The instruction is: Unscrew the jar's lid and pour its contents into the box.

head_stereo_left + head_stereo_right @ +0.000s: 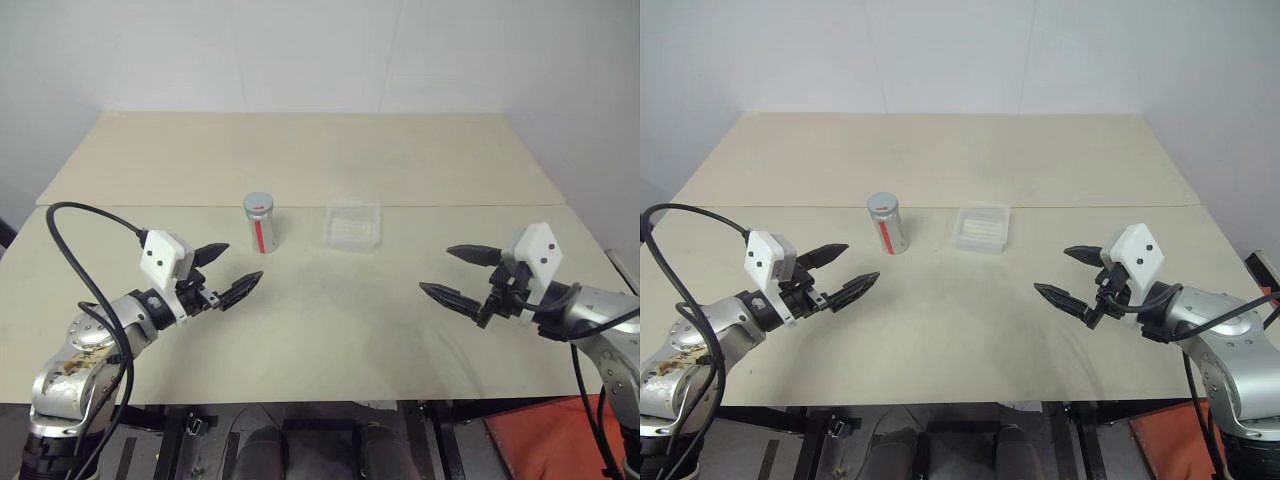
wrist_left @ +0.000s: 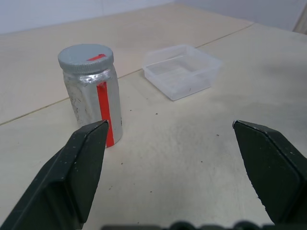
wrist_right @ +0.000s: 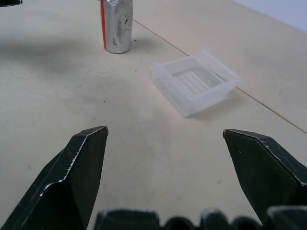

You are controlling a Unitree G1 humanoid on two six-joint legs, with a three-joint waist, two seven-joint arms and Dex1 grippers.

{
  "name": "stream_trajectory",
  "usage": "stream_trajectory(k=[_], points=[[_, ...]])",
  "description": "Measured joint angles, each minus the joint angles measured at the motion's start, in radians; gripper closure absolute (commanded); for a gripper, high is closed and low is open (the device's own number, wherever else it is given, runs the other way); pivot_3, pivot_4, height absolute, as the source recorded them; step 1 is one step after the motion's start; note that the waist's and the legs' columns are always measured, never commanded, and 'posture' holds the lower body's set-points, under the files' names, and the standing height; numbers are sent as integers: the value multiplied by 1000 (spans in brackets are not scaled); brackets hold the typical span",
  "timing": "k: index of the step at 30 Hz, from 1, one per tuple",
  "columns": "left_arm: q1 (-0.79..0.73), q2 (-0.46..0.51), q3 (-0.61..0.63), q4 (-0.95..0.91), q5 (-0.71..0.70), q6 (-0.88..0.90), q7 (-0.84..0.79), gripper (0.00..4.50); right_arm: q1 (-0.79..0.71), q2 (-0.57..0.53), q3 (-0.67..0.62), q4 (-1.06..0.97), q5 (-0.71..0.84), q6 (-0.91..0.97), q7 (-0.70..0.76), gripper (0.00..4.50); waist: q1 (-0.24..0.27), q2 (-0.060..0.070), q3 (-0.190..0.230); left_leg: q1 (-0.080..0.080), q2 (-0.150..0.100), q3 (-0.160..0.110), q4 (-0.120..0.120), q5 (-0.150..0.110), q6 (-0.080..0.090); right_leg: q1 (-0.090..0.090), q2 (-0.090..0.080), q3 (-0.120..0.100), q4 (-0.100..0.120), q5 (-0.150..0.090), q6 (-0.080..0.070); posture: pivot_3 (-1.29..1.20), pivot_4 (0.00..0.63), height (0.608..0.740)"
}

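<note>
The jar (image 1: pixel 260 227) stands upright near the table's middle, its silvery side carrying a red vertical stripe. The grey lid (image 1: pixel 258 204) with a small red mark sits on top of it. To the jar's right lies the box (image 1: pixel 353 224), a shallow clear plastic container with nothing in it. My left gripper (image 1: pixel 229 271) hovers open in front of and to the left of the jar, apart from it. My right gripper (image 1: pixel 458 272) hangs open at the right, in front of the box and well clear of it. In the left wrist view the jar (image 2: pixel 93 91) and box (image 2: pixel 182 70) lie beyond the open fingers.
A seam (image 1: pixel 450 206) runs across the beige table (image 1: pixel 330 320) just behind the jar and box. A black cable (image 1: pixel 85 250) loops over my left arm. The table's top lies some way below both grippers.
</note>
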Motion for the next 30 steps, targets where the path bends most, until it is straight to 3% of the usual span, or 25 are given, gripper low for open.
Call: stream_trajectory(k=[10,16,24,30], points=[[-1,-9,-4,0,2,0,5,0,-9,0,0,0,0,0,0,49,0,0,0,0,0,0,0,0,0,0,0,0,0,0,0,0,150,740],[-36,-126,-47,-1,79,-6,150,0,-7,-6,0,0,1,0,15,49,2,0,0,0,0,0,0,0,0,0,0,0,0,0,0,0,150,740],[-114,-394,-203,21,322,-43,482,0,-4,-16,-1,4,0,-18,28,49,13,-1,0,0,-1,-1,1,0,0,1,0,0,0,0,0,0,150,740],[-182,-476,-256,120,476,-51,626,0,-5,-19,-1,11,0,-24,36,49,14,-1,0,0,-1,-1,1,0,0,1,0,0,0,0,0,0,150,740]])
